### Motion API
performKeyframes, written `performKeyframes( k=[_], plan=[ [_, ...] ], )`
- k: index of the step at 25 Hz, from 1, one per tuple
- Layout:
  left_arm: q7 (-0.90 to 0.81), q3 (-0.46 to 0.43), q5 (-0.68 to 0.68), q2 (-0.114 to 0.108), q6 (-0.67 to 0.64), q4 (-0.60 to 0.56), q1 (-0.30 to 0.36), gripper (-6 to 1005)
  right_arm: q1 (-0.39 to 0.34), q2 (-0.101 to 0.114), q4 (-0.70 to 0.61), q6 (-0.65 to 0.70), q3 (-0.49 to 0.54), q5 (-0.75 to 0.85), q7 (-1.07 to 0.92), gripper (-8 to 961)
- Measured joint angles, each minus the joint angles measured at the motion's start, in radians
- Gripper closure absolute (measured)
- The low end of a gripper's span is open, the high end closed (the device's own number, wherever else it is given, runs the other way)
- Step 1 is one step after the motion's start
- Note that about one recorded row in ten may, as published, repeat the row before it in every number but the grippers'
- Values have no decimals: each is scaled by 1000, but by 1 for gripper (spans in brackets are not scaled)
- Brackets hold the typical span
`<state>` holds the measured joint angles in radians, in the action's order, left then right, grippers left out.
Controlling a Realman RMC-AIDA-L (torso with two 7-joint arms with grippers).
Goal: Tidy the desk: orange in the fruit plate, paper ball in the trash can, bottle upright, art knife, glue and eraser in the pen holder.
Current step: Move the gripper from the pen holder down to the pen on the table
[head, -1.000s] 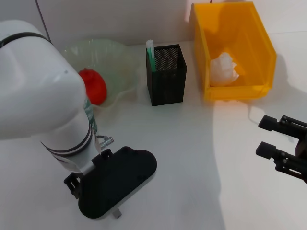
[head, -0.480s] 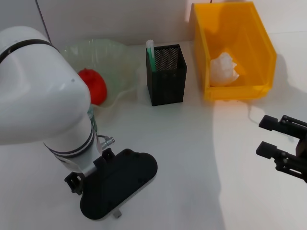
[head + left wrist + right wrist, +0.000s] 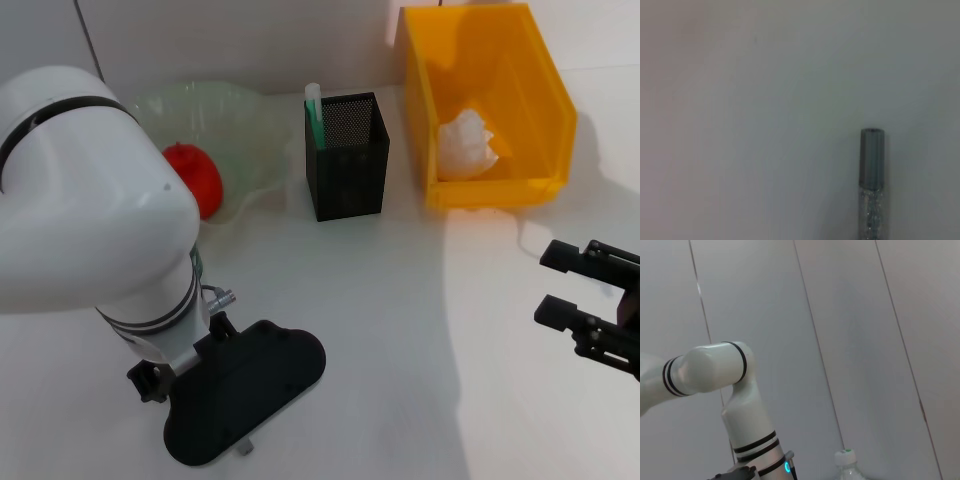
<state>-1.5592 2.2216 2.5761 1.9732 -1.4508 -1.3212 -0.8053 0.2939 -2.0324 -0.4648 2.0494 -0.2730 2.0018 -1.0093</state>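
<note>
A grey-capped stick [image 3: 872,165], judged the glue or art knife, was seen lying lengthwise just beneath the left gripper [image 3: 243,400], whose hold could not be told, while the right gripper [image 3: 560,287] was held open well apart.

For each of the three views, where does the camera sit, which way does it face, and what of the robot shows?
Head view: high, looking down at the desk; left arm near, right gripper at the edge, pen holder, trash can.
Left wrist view: close above bare desk and a grey-capped stick; no robot parts.
Right wrist view: faces sideways at wall panels, the left arm, bottle cap.
Shared: head and right wrist both show the left arm.
</note>
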Motion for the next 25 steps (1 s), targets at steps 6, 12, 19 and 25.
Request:
performKeyframes(
  k=[6,12,19,25],
  plan=[
    [-5,13,8,6,-3,3,-7,583,3,1,0,0,0,0,0,331],
    [-8,21,9,16,-3,27,-25,666,3,3,-2,0,0,0,0,331],
    [-8,28,9,20,-3,43,-32,666,-2,6,-2,2,0,0,1,330],
    [0,37,23,24,-4,43,-33,727,-2,6,-3,9,0,0,1,330]
  ],
)
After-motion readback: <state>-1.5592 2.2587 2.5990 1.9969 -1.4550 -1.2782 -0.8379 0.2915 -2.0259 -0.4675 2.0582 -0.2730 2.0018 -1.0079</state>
